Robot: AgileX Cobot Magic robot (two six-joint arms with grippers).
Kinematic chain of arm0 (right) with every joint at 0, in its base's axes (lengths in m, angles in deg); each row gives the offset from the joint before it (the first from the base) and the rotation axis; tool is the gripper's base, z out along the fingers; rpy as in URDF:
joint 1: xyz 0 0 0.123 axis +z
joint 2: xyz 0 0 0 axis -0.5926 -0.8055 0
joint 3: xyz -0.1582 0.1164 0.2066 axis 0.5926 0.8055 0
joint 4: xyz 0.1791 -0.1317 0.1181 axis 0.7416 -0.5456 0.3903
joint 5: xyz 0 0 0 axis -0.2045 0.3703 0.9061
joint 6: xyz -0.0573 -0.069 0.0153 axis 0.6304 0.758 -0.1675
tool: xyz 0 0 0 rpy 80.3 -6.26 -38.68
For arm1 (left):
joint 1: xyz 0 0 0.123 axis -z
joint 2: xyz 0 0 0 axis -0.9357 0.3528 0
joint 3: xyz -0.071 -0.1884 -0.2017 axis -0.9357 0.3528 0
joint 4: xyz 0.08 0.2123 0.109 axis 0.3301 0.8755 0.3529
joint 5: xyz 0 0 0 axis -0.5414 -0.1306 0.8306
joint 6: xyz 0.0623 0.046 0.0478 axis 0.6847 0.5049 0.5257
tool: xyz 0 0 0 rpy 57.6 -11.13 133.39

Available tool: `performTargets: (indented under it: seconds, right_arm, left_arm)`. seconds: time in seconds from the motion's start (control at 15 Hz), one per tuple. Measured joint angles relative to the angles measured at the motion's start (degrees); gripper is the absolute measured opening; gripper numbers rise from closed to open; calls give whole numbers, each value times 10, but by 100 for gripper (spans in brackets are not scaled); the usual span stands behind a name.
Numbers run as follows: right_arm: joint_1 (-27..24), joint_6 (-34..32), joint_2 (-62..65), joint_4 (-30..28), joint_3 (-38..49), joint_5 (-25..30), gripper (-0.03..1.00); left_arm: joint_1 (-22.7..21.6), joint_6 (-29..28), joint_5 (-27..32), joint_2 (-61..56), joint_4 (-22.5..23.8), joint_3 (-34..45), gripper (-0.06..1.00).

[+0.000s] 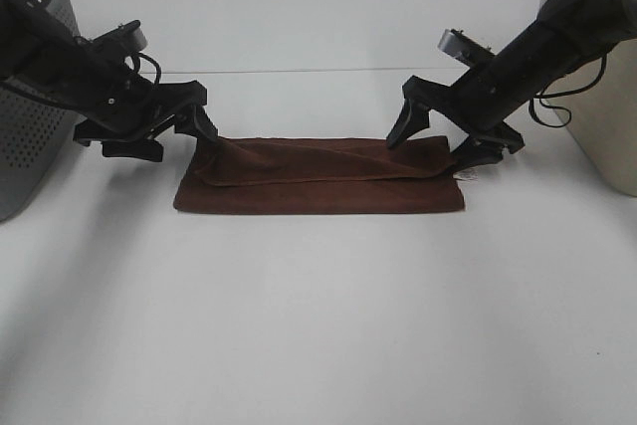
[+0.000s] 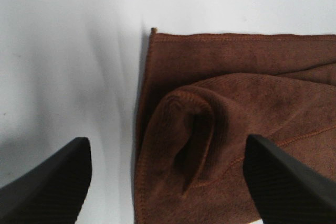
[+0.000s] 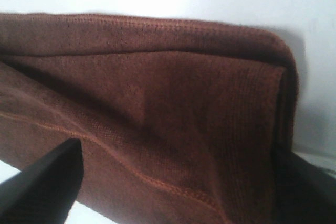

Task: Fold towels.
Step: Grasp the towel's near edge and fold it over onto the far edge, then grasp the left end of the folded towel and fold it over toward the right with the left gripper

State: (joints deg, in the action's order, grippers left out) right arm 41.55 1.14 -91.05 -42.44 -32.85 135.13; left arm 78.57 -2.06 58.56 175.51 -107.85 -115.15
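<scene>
The dark reddish-brown towel lies on the white table, folded over lengthwise into a long strip, with the upper layer a little rumpled. A small white tag shows at its right end. My left gripper is open at the towel's left end; in the left wrist view its fingers straddle a puckered fold of towel. My right gripper is open at the towel's right end; in the right wrist view its fingers stand on either side of the folded towel.
A grey perforated basket stands at the left edge behind my left arm. A beige container stands at the right edge. The white table stretches in front of the towel.
</scene>
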Motion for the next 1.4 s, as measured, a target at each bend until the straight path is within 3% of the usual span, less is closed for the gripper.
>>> performTargets:
  seconds: [0.2, 0.73, 0.93, 1.0, 1.07, 1.4]
  right_arm:
    - [0, -13, 23, -38, 0, 15, 86]
    - [0, -13, 30, -49, 0, 31, 86]
    - [0, -13, 30, -50, 0, 31, 86]
    - [0, -13, 30, -54, 0, 31, 86]
    - [0, -13, 30, -57, 0, 31, 86]
    - [0, -13, 30, -66, 0, 32, 86]
  left_arm:
    - [0, -5, 10, 1, -11, 0, 74]
    - [3, 25, 61, 70, -60, -56, 69]
    - [20, 35, 73, 85, -59, -80, 40]
    - [28, 35, 73, 86, -59, -92, 21]
    - [26, 26, 73, 85, -52, -101, 9]
    - [-27, -80, 125, 66, 61, -143, 4]
